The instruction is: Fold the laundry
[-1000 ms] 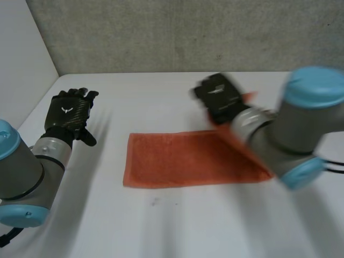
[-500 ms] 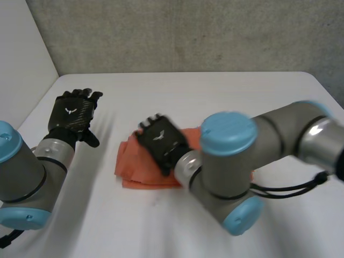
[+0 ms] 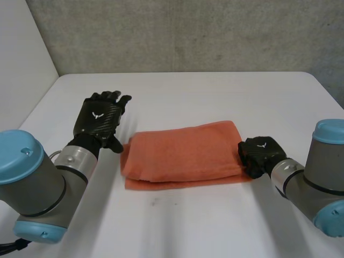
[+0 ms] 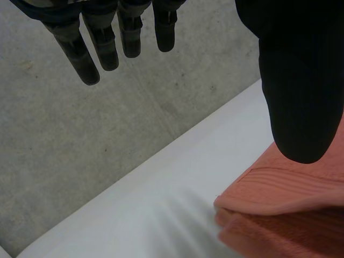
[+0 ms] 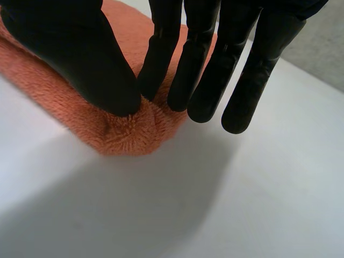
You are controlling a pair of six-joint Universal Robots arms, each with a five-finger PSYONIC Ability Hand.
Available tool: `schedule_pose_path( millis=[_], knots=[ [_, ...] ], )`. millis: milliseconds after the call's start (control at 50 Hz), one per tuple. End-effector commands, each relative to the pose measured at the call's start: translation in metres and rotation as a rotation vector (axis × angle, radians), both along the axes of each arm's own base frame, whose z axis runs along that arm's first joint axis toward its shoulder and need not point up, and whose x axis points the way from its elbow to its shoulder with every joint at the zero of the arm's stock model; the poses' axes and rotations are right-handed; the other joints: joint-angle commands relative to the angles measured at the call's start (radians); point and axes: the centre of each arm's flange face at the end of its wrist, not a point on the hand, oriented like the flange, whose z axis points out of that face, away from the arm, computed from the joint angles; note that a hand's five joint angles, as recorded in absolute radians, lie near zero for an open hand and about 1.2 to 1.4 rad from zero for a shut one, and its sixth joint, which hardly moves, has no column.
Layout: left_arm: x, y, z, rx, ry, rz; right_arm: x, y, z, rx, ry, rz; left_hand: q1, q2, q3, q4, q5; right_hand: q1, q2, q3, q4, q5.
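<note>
You have the white table [image 3: 215,231] filling the lower part of the head view, with a grey concrete wall [image 3: 188,32] across the top. The left arm [image 3: 32,183] comes in at the lower left of the frame and the right arm [image 3: 317,183] at the lower right.

The orange towel [image 3: 183,156] lies flat in the centre of the frame, doubled over. Its rounded fold is at the right end, and a strip of the lower layer peeks out along the near edge.

Your left hand [image 3: 99,118] sits just beside the towel's left end, released, with its fingers [image 4: 91,51] straight and holding nothing. Your right hand [image 3: 260,156] is at the fold on the right end. Its thumb [image 5: 80,59] and nearest fingers [image 5: 161,59] pinch a pucker of cloth between them.

The step in hand looks like another fold, right end over to left. To do it well, get both layers into that pinch, since the cloth caught looks shallow. Lift only enough to clear the pile and carry straight across so the ends meet squarely. It would probably help to lay the left hand flat on the left end, where the top layer [image 4: 279,183] sits a little proud of the one below.
</note>
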Motion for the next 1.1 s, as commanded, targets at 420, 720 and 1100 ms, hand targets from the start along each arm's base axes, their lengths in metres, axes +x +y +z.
schedule_pose_path(
  millis=[420,720,1100],
  knots=[
    [0.026,-0.017,0.011,-0.026,0.017,0.117,0.192,0.137,0.012,-0.251,0.018,0.689,-0.018,-0.028,-0.043,-0.030,-0.048,0.442,0.217,0.215,0.208,0.266],
    [0.026,-0.016,0.010,-0.021,0.015,0.114,0.094,0.024,0.069,-0.211,-0.100,0.108,-0.018,-0.028,-0.043,-0.030,-0.048,-0.417,-0.642,-0.644,-0.651,-0.593],
    [0.023,-0.012,0.007,-0.013,0.012,0.100,-0.015,-0.009,-0.007,-0.035,-0.051,0.026,-0.018,-0.028,-0.043,-0.030,-0.048,-0.191,-0.416,-0.418,-0.425,-0.367]
  ],
)
